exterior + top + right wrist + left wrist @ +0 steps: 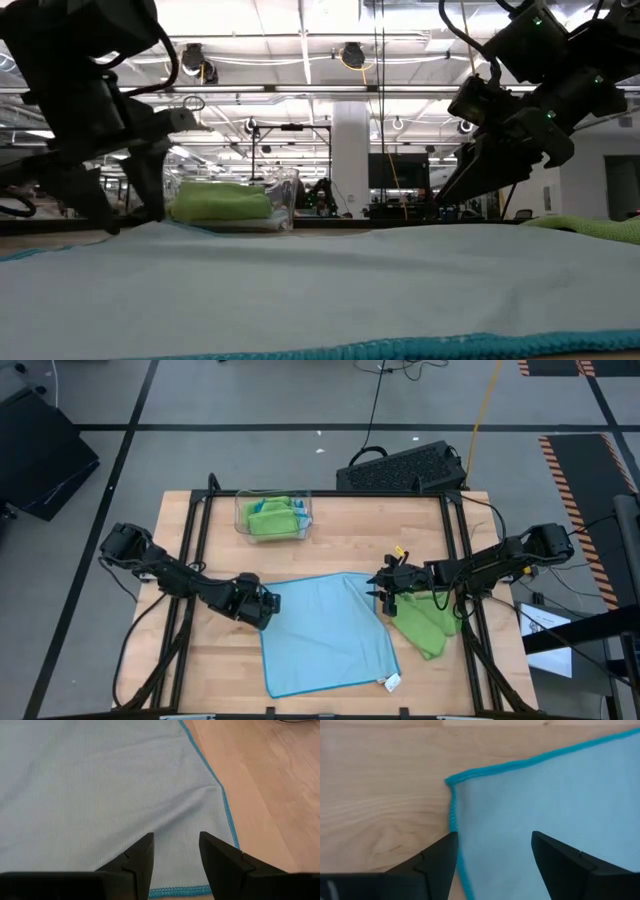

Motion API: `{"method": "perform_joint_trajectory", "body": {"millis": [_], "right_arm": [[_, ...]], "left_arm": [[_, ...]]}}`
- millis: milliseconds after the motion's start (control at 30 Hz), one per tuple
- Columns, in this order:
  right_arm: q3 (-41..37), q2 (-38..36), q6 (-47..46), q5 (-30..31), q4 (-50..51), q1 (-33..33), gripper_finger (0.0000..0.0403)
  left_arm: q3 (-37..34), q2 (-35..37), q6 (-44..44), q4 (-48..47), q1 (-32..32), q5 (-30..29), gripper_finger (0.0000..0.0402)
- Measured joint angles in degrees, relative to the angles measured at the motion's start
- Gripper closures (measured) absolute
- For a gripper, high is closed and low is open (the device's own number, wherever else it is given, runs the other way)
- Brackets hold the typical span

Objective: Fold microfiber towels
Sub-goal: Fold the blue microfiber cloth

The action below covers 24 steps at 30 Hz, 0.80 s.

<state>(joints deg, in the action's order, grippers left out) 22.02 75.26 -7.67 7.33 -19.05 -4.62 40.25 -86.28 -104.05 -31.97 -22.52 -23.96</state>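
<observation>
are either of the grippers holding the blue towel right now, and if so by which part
Neither. The left gripper stands open over one corner of the blue towel; the right gripper is open over its opposite edge. The towel lies flat on the table.

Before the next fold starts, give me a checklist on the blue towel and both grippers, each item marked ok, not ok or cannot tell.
1. Light blue towel spread open on the table: ok, one layer, only slight ripples.
2. Left gripper at the towel's left far corner: ok, open, its fingers on either side of the towel's edge in the left wrist view, nothing held.
3. Right gripper at the towel's right far corner: ok, open above the cloth, nothing held.
4. White tag at the near right corner: ok, lying outside the towel's edge.
5. Green towel clear of the blue one: cannot tell, they meet at the right edge.
6. Clear tray out of the way: ok, at the far edge.
</observation>
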Motion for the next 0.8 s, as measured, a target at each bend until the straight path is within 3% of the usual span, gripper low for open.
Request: {"method": "perform_joint_trajectory", "body": {"millis": [200,400,567,667,800], "right_arm": [[0.0,0.0,-0.1,0.0,0.0,0.0,0.0255],[0.0,0.0,-0.2,-0.1,0.0,0.0,0.0255],[0.0,0.0,-0.2,-0.1,0.0,0.0,0.0255],[0.0,0.0,-0.2,-0.1,0.0,0.0,0.0255],[0.0,0.0,-0.2,-0.1,0.0,0.0,0.0255]], "left_arm": [[0.0,0.0,2.0,3.2,1.1,-0.9,0.0147],[0.0,0.0,7.3,8.1,1.3,-5.9,0.0147],[0.0,0.0,12.9,6.6,2.2,-7.3,0.0147],[0.5,0.0,21.0,5.5,3.8,-5.7,0.0147],[4.1,0.4,36.8,0.9,7.3,1.3,0.0147]]}}
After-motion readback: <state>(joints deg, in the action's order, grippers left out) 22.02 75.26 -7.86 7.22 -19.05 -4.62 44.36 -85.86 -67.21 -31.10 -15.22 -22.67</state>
